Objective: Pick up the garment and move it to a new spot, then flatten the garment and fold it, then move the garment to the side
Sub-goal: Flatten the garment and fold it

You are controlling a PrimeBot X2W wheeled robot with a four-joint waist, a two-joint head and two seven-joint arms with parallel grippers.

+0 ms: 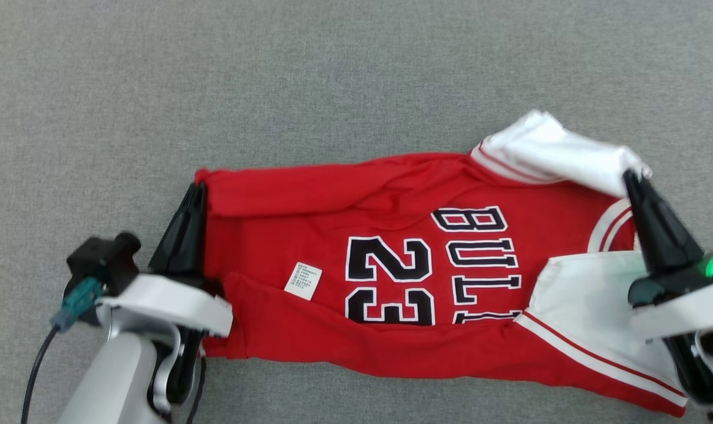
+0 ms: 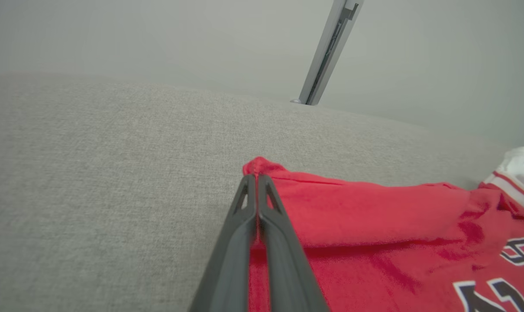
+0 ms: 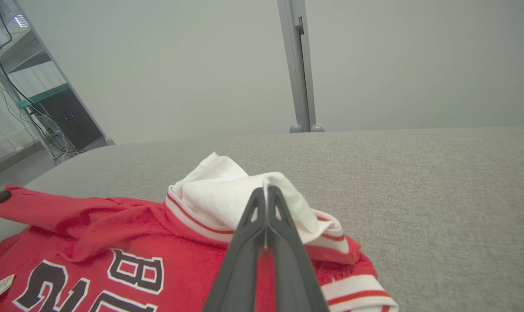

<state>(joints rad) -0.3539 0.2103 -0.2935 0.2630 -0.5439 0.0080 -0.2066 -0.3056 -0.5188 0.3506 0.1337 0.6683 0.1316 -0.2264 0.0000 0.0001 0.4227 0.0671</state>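
Grey woven fabric covers the desk (image 1: 356, 70), with a pale wall and an upright metal post (image 3: 299, 65) behind its far edge. The garment (image 1: 333, 235), a red jersey with white sleeves and "BULLS 23" lettering, lies on the desk with its long axis running left to right across the head view, hem end to the robot's left and collar end to its right. Its near long edge is turned up over the lower part of the lettering, and a white care label (image 1: 303, 281) shows there. The left gripper (image 1: 197, 189) has its jaws pressed together on the far corner of the hem end; the left wrist view confirms red cloth pinched at the tips (image 2: 257, 177). The right gripper (image 1: 630, 175) has its jaws closed on the far white sleeve (image 1: 545, 147), with white cloth bunched at the tips (image 3: 266, 190). The second sleeve (image 1: 586, 294) lies flat nearer the robot. Controlling relation: each arm holds the end on its own side, both grips sit on the far long edge, and the body of the garment lies robotward of the tips. Assessment: a lengthwise fold is in hand, and both ends need to travel together. Risk: the bunched sleeve may crease or slip.
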